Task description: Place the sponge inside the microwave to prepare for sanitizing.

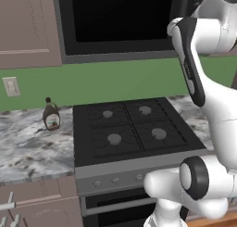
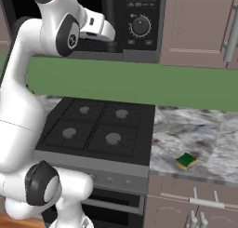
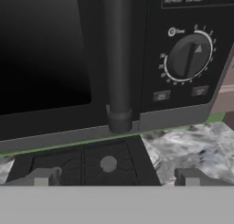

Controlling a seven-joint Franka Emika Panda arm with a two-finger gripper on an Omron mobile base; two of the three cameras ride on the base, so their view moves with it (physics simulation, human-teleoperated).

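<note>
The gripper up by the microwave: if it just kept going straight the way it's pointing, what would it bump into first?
Most likely the microwave's handle, dead ahead of the open gripper; how far off is unclear.

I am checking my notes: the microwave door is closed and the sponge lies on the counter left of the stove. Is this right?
Not quite. The sponge lies on the counter right of the stove, as the right base view shows. The microwave door is closed.

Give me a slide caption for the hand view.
Open gripper faces the closed microwave's door handle, stove below.
</note>
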